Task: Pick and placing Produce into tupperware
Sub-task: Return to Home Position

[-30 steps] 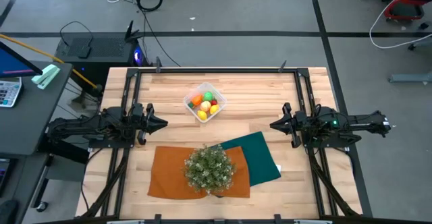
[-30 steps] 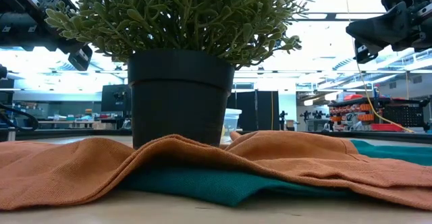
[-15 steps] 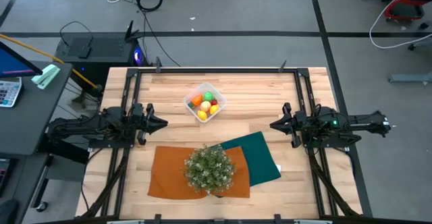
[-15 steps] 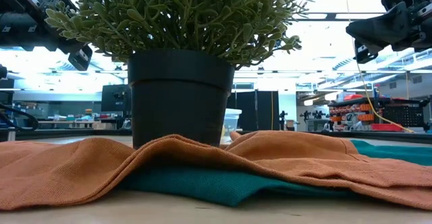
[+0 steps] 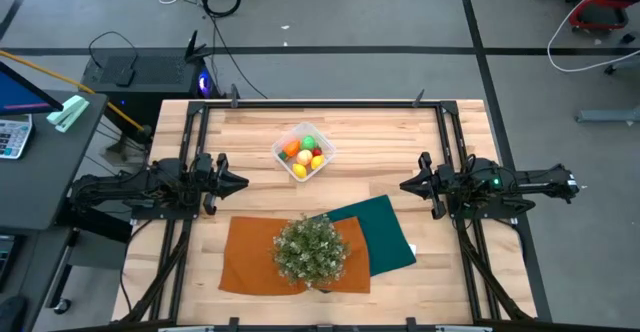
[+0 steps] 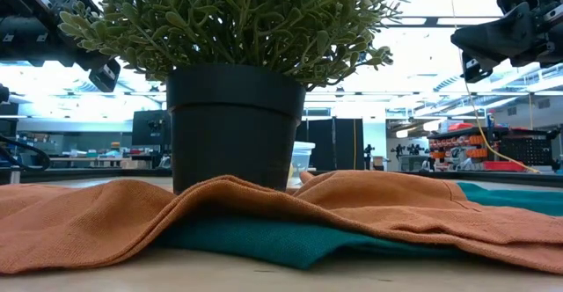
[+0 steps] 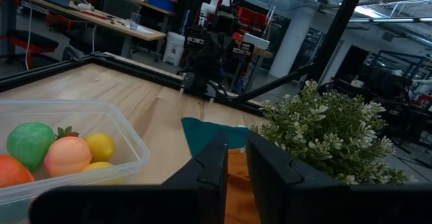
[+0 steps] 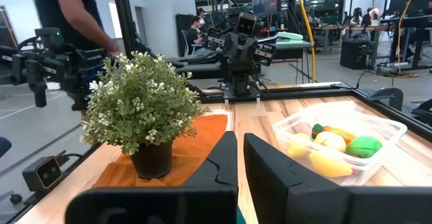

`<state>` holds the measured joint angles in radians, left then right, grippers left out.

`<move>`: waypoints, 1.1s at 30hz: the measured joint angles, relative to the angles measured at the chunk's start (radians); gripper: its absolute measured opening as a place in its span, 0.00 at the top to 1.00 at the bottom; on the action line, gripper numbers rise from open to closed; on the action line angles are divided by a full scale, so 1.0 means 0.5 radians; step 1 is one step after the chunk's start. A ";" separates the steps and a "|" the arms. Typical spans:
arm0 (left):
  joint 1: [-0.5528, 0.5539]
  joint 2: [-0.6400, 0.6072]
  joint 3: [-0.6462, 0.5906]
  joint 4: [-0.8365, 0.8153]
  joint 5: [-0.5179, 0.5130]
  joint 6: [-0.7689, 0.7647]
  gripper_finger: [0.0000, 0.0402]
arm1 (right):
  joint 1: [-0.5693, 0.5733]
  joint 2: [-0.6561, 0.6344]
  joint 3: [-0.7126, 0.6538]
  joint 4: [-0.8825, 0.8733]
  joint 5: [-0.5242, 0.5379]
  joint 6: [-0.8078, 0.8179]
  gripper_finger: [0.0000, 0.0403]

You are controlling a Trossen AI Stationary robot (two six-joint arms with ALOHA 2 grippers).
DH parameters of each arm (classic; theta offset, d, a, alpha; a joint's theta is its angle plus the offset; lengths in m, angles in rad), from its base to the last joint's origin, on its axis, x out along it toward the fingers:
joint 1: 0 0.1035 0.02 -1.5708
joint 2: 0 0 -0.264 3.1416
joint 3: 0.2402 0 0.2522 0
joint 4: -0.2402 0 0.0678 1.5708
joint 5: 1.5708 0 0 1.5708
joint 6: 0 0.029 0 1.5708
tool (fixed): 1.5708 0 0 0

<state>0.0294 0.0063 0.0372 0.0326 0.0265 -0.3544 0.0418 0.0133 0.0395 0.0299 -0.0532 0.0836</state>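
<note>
The tupperware (image 5: 283,144), a clear container, stands on the far middle of the table. The produce (image 5: 305,153) lies inside it: yellow, orange, red, peach and green pieces (image 7: 67,153). My left gripper (image 5: 243,182) hovers level at the table's left, pointing toward the middle, with only a narrow gap between its fingers (image 7: 236,143) and nothing in it. My right gripper (image 5: 403,184) hovers level at the table's right, facing the left one, shut and empty (image 8: 239,140). Both are well clear of the tupperware (image 8: 385,133).
A bushy potted plant (image 5: 311,249) stands on an orange cloth (image 5: 245,257) near the table's front edge. A dark green cloth (image 5: 385,230) lies partly under it on the right. Black frame rails (image 5: 320,103) run along the table's edges. A person (image 8: 67,8) stands off the table's front left corner.
</note>
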 joint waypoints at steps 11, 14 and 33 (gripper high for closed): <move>0.000 0.000 0.000 0.000 0.001 0.000 0.87 | 0.000 0.000 0.000 -0.001 0.000 0.000 1.00; 0.000 0.000 0.000 0.000 0.000 0.000 0.86 | 0.000 0.000 0.000 -0.001 0.000 0.000 1.00; 0.000 0.000 0.000 -0.001 0.001 0.000 0.86 | 0.000 0.000 0.000 0.000 0.000 0.000 1.00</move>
<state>0.0292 0.0063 0.0372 0.0323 0.0268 -0.3545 0.0416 0.0132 0.0395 0.0299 -0.0532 0.0836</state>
